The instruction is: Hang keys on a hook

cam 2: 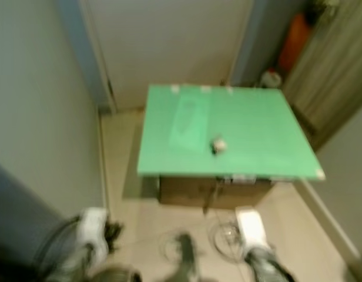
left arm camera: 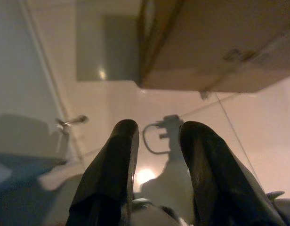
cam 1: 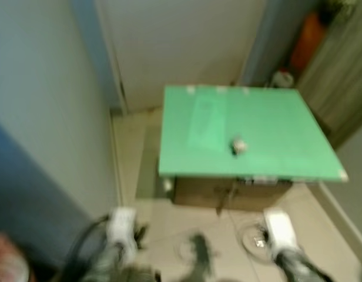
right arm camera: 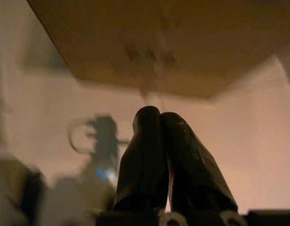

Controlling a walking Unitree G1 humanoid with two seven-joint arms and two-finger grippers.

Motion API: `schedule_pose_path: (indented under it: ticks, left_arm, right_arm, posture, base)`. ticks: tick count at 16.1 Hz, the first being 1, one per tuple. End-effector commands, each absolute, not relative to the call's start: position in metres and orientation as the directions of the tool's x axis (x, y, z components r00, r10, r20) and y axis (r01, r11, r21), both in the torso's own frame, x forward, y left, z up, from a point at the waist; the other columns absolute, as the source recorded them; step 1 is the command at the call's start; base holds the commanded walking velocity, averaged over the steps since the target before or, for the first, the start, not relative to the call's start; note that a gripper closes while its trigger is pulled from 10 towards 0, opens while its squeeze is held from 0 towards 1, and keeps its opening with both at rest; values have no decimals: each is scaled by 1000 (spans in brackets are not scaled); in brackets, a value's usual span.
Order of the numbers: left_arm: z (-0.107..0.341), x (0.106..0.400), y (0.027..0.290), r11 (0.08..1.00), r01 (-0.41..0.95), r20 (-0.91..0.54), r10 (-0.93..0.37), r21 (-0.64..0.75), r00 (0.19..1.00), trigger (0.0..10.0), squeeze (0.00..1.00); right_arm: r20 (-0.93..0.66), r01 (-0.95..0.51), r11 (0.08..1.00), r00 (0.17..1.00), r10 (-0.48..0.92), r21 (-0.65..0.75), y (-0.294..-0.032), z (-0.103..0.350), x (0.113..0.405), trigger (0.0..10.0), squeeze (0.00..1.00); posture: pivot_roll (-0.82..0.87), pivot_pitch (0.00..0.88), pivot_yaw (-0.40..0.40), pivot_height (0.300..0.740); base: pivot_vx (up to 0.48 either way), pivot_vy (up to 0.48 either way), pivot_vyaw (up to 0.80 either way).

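— Well, the keys (cam 1: 238, 146) are lying near the middle of the green desk (cam 1: 275, 111), blurred, nothing touching them.

— And the arms?

— Both are hanging low over the tiled floor (cam 1: 169, 229), in front of the brown box (cam 1: 228, 192) under the desk. Left claw (left arm camera: 157, 136) is sitting released, fingers apart, grasping nothing.

— Right one?

— Right claw (right arm camera: 159, 115) is showing clenched, its fingers pressed together, pointing at the box. Nothing is sitting between them.

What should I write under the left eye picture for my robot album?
Small keys lie on a green board set over a cardboard box, with the robot's arms hanging low above the tiled floor.
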State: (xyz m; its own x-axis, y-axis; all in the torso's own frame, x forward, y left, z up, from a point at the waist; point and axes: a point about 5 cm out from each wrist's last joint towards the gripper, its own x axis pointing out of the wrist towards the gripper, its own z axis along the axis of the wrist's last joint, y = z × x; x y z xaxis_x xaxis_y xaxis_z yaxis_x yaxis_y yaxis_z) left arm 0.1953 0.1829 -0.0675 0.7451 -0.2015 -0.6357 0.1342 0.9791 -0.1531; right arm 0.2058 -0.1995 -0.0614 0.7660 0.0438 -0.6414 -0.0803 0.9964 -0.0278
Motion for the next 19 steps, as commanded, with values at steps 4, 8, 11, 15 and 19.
schedule_pose_path:
  ticks: [4,8,11,15,19]
  left_arm:
    - [-33,220,144,857,436,-349,-512,-276,785,10000,0]
    - [-40,200,123,741,593,-374,-671,-314,640,10000,0]
    - [-39,188,115,669,635,-344,-743,-386,574,10000,0]
    - [-35,186,113,639,655,-327,-769,-404,549,10000,0]
    - [-26,190,110,622,679,-300,-783,-389,545,10000,0]
  right_arm:
    - [-392,-136,968,896,211,209,-202,-28,233,10000,0]
    - [-580,-421,885,677,452,199,-194,-54,196,10000,0]
    - [-650,-484,832,544,530,272,-194,-68,165,10000,0]
    - [-592,-500,791,535,603,353,-190,-63,167,10000,0]
    - [-438,-537,716,567,698,446,-182,-45,181,10000,0]
  posture:
    - [43,85,-8,740]
    - [44,84,-16,740]
    - [52,84,-19,740]
    - [56,85,-14,740]
    - [54,87,-9,740]
  base:
    - [281,0,0]
    - [0,0,0]
    - [0,0,0]
    - [0,0,0]
    - [0,0,0]
